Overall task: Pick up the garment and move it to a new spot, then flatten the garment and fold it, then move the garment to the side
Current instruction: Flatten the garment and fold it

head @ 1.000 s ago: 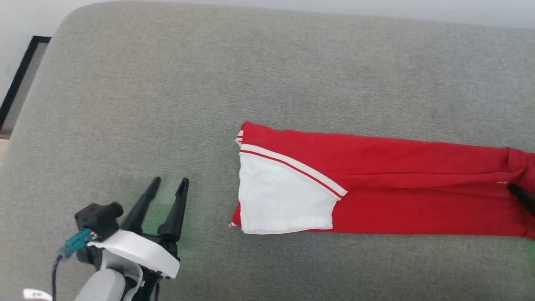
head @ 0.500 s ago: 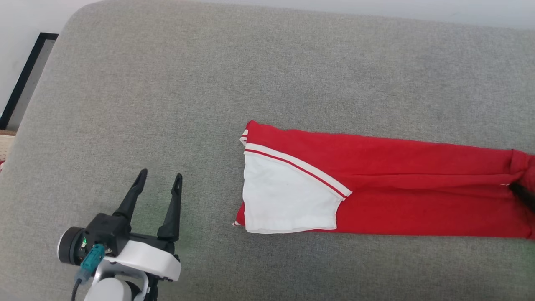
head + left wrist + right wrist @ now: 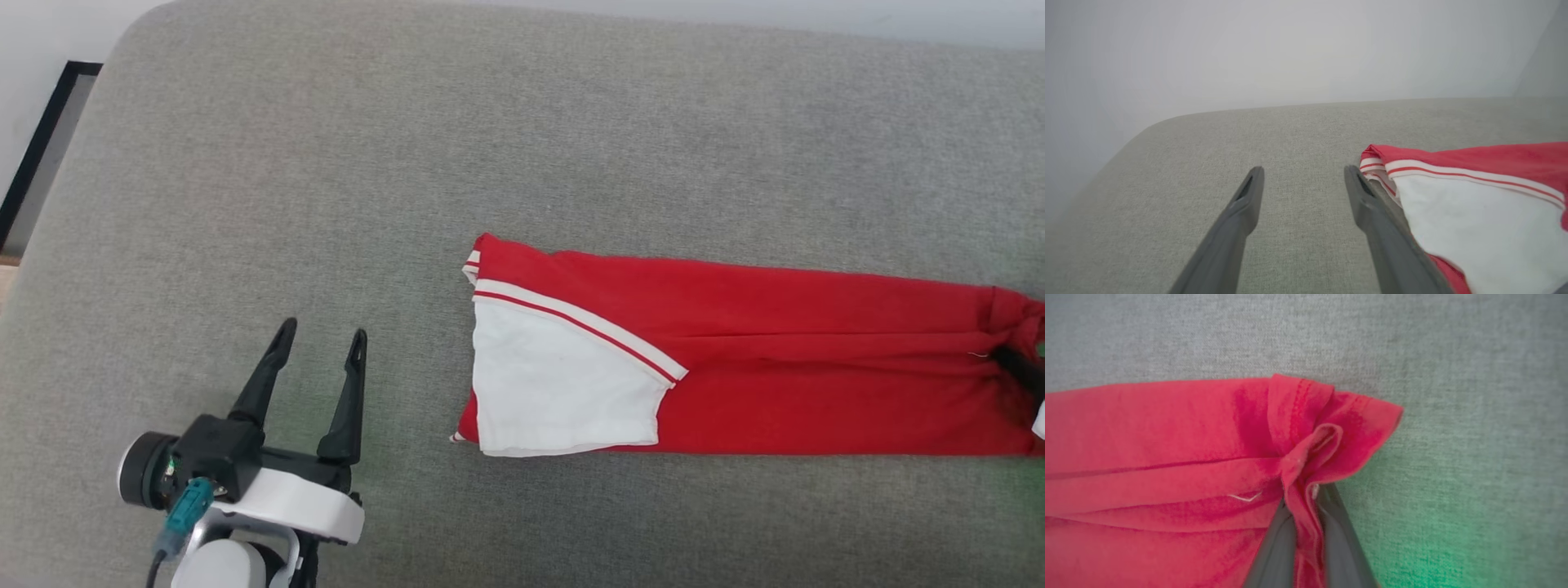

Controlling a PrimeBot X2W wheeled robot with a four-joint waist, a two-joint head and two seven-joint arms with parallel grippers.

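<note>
My right gripper [image 3: 1306, 498] has its fingers pressed together on a bunched fold of the shirt [image 3: 1167, 428]. The red cloth puckers up between them at the hem end, and the grip looks to take more than one layer. In the head view that pinch sits at the far 3 o'clock edge.

My left gripper [image 3: 322, 335] is down at 7 o'clock with its fingers spread wide and nothing between them. It hovers over bare cushion [image 3: 326, 163], just off the shirt's 9 o'clock end and not touching it.

The shirt lies as a long narrow strip from the middle of the cushion out to 3 o'clock. It is already folded lengthwise, with the white sleeve [image 3: 555, 384] and its striped trim on top at the 9 o'clock end. The strip is fairly flat apart from the pucker at my pinch.

I judge we are in the folding step, with the long folds made and the crosswise fold about to start. Next I would lift the hem end only a little and carry it toward 9 o'clock, laying it over the sleeve end. That calls for a low, even sweep so the stacked layers do not slide apart. I may also need the left fingers to pin the sleeve end while the cloth comes over.
</note>
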